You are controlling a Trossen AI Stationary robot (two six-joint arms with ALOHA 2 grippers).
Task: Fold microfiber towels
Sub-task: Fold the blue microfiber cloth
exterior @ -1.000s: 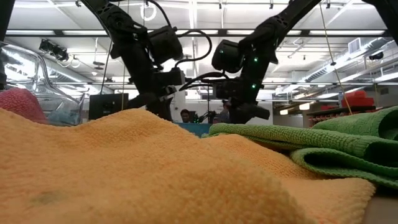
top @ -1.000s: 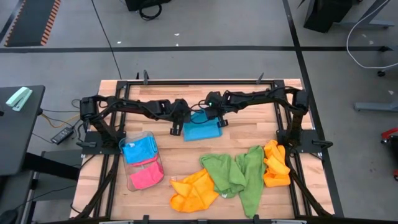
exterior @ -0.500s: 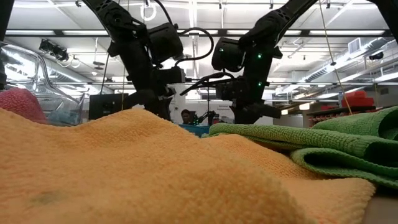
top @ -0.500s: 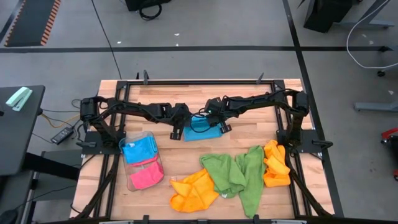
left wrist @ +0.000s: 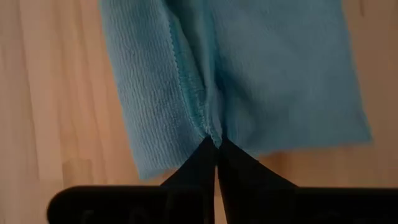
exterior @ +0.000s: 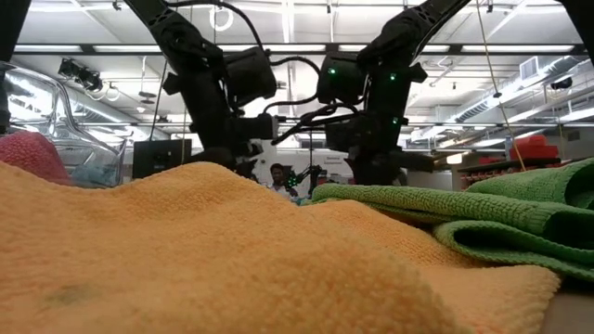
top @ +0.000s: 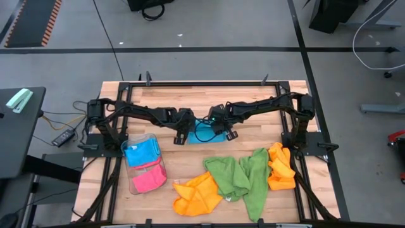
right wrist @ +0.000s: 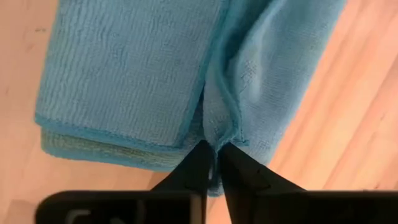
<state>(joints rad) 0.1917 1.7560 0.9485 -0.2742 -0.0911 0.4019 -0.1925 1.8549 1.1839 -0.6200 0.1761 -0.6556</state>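
A sky-blue microfiber towel (top: 204, 132) lies folded on the wooden table (top: 253, 136), a little behind its middle. My left gripper (top: 181, 135) is shut on the towel's left end, and my right gripper (top: 228, 133) is shut on its right end. Both point steeply down. The left wrist view shows the towel (left wrist: 249, 74) bunched into a crease at the fingers. Stacked layers of the towel (right wrist: 130, 74) appear in the right wrist view. In the low view an orange towel (exterior: 186, 260) hides my left gripper's fingertips, and a green towel hides my right gripper's. My left gripper pinches a hemmed edge of the blue towel (left wrist: 208, 124) between its two fingers, coming from above and slanting down. The cloth puckers at the pinch and lies spread on the table beyond it. My right gripper pinches a hemmed edge of the top layer (right wrist: 225, 134) between its two fingers, from above, pointing down. That layer rises into a ridge at the pinch, and the layers under it lie flat on the table.
A clear tray (top: 134, 183) at the near left holds a blue and a pink towel. Orange (top: 197, 193), green (top: 239, 177) and more orange (top: 280, 168) towels lie in loose heaps along the near side. Black frame rails (top: 202, 83) border the table.
Both grippers have gone toward the table's near edge, the right one farther, drawing the blue towel's held edge over the rest of the cloth. The towel now shows shorter from far to near. Its near part has stayed on the table.
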